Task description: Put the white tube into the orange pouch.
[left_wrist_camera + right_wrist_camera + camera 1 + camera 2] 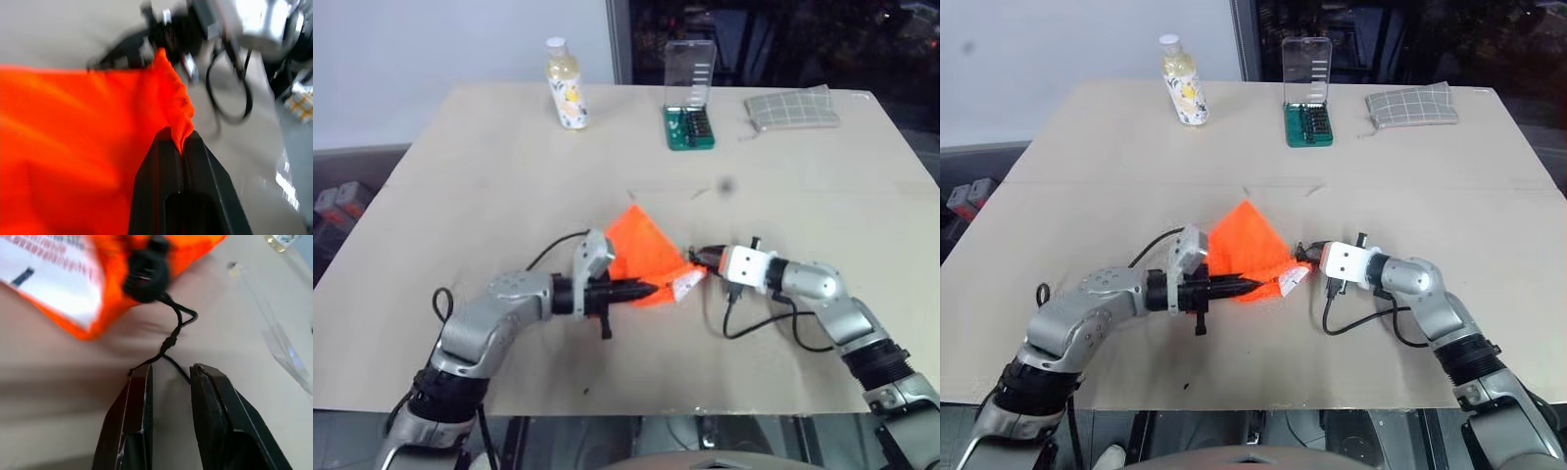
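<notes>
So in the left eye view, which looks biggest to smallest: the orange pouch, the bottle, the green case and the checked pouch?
1. orange pouch, though nearest the camera
2. green case with its raised clear lid
3. grey checked pouch and yellowish bottle: too alike to rank

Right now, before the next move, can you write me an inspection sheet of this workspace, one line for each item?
Surface: beige table, with a small dark spot near the middle.
Job's things: orange pouch near the front; no white tube seen sticking out of its mouth.
Clutter: yellowish bottle, green bit case with its clear lid up, and grey checked pouch, all along the far edge.
Grippers: left gripper shut on the pouch's fabric; right gripper slightly open beside the pouch's mouth, astride the cord, not clamping it.
Cables: pouch's black cord on the table; black cable looping from the right wrist.
Surroundings: pale wall and dark window behind.
</notes>
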Controlling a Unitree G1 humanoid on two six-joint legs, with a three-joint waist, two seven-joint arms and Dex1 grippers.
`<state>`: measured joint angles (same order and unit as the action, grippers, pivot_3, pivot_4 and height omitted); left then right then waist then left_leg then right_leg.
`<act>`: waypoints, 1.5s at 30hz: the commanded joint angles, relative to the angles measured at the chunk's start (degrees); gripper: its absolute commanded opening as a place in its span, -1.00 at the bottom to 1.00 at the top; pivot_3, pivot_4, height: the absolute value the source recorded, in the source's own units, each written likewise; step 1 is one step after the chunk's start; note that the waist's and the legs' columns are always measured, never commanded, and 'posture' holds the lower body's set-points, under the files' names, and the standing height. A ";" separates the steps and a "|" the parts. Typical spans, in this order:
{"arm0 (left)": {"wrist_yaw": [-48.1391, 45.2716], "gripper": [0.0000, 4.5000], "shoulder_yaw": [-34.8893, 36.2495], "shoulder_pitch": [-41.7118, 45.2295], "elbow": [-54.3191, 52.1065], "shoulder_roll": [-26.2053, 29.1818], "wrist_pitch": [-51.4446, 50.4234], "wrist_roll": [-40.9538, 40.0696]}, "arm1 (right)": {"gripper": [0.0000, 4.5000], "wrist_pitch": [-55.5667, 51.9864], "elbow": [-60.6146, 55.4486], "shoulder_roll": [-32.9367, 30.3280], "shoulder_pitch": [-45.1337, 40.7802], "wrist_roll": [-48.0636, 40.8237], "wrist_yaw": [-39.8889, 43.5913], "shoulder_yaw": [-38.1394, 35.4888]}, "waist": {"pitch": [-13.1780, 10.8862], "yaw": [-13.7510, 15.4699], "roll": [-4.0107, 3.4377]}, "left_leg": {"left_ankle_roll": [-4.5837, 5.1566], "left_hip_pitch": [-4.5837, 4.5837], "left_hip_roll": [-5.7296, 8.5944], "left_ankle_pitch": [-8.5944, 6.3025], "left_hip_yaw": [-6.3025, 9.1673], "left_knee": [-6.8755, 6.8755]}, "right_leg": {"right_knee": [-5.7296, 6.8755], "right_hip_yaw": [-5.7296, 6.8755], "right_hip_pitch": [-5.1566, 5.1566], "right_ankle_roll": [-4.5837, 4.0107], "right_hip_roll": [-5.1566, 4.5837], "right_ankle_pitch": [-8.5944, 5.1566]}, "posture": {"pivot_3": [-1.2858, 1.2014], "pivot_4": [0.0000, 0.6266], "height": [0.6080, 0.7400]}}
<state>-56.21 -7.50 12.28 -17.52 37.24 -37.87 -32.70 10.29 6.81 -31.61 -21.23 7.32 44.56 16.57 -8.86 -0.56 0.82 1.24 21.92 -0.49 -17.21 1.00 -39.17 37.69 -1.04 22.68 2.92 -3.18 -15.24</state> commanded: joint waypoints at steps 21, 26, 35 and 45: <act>0.87 -1.00 0.34 0.31 -2.22 -1.96 1.84 0.77 | -0.46 -2.42 8.19 7.81 -7.55 -3.32 4.06 0.61 | 0.00 -0.22 0.00 | 0.01 -0.05 -0.01 0.00 -0.02 0.00 | 0.07 -0.01 0.01 0.00 0.03 0.00 | 0.03 -0.52 1.00; 1.33 -1.00 0.46 0.24 -2.39 -2.04 1.86 0.53 | -0.46 -6.60 12.38 8.41 -8.39 -3.26 5.91 1.35 | 0.01 -0.27 0.00 | 0.00 -0.06 -0.01 0.00 -0.02 0.00 | 0.08 -0.02 0.00 0.00 0.03 0.00 | 0.03 -0.52 1.00; 2.13 -1.00 0.62 0.23 -2.64 -2.19 1.69 -0.01 | -0.98 -16.43 10.35 7.67 -6.64 -6.33 8.58 0.21 | 0.06 -0.10 0.01 | 0.12 -0.18 0.00 -0.07 0.03 -0.01 | 0.16 0.01 -0.13 -0.01 0.00 0.01 | 0.03 -0.52 1.00; 3.03 -1.00 0.83 1.12 -2.71 -2.81 1.52 -0.62 | -0.98 -16.16 11.88 7.49 -11.97 -8.45 -4.97 -10.11 | 0.05 0.01 0.00 | 0.04 -0.14 0.11 -0.01 0.14 -0.02 | 0.17 0.07 -0.14 -0.01 -0.08 0.01 | 0.03 -0.52 1.00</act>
<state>-53.35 -8.18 12.34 -17.52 34.99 -36.52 -31.96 -6.29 18.96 -23.09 -30.67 -0.57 43.35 10.90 -8.81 -0.55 0.82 1.27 21.79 -0.37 -17.22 1.13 -39.19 37.85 -0.98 22.55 2.92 -3.26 -15.23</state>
